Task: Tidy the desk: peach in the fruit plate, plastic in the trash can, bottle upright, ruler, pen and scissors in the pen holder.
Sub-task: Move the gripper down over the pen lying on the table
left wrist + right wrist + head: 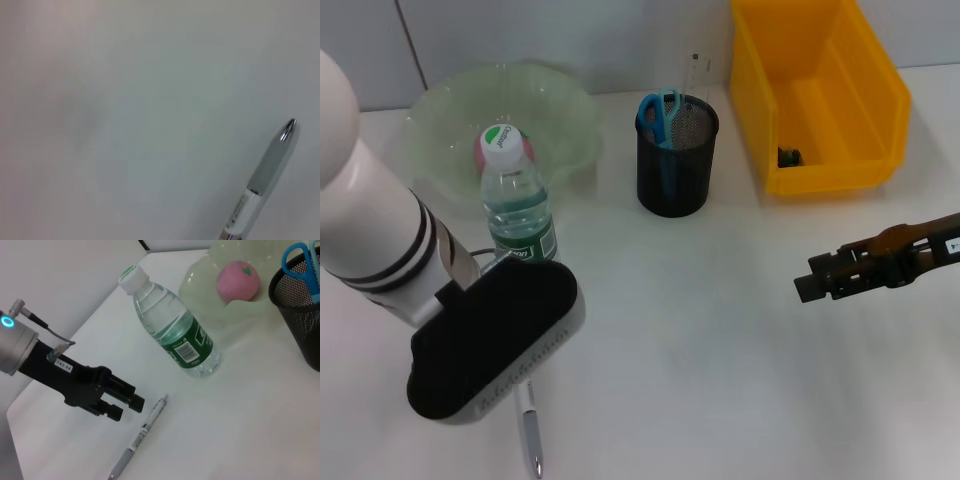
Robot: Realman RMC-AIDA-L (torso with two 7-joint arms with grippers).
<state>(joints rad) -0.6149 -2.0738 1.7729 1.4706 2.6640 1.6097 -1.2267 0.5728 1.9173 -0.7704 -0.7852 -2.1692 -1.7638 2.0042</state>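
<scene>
The pen (pixel 529 435) lies on the white desk near the front edge, partly under my left arm's black wrist housing (pixel 490 340). In the right wrist view my left gripper (pixel 131 408) hovers open just beside the pen (pixel 142 432), holding nothing. The left wrist view shows only the pen (pixel 265 175) on bare desk. The bottle (pixel 517 205) stands upright. Behind it the pink peach (pixel 238 281) lies in the pale green fruit plate (pixel 440 130). Blue scissors (pixel 660 110) and a clear ruler (pixel 696 75) stand in the black mesh pen holder (pixel 677 165). My right gripper (pixel 812 278) hangs open at the right.
The yellow bin (pixel 880 110) at the back right has a small dark scrap (pixel 788 156) in its front corner. Open white desk lies between the pen holder, the bottle and my right gripper.
</scene>
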